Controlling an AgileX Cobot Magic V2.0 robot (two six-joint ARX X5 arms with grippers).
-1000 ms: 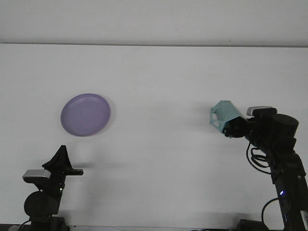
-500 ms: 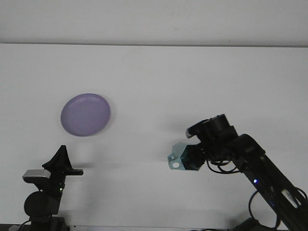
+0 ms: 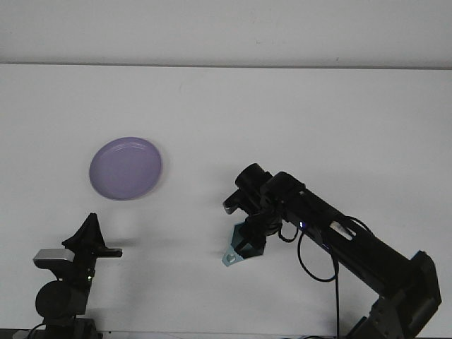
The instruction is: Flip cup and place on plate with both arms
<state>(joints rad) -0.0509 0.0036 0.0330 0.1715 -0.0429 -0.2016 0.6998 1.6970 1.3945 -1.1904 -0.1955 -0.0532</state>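
Note:
A light purple plate (image 3: pixel 126 168) lies flat on the white table at the left. The teal cup (image 3: pixel 239 251) is near the table's middle front, tilted, with its handle pointing down-left close to the table surface. My right gripper (image 3: pixel 249 235) is shut on the cup from above and hides much of it. The right arm reaches in from the lower right. My left gripper (image 3: pixel 90 236) sits low at the front left, below the plate and far from the cup, holding nothing.
The white table (image 3: pixel 296 113) stretches to the back wall. The right arm's cables (image 3: pixel 318 263) loop beneath its forearm. The left arm's base (image 3: pixel 62 296) stands at the bottom left corner.
The right arm has swung the cup from the right side leftward and down toward the table's middle front, turning it as it went. The left arm and the plate have not moved.

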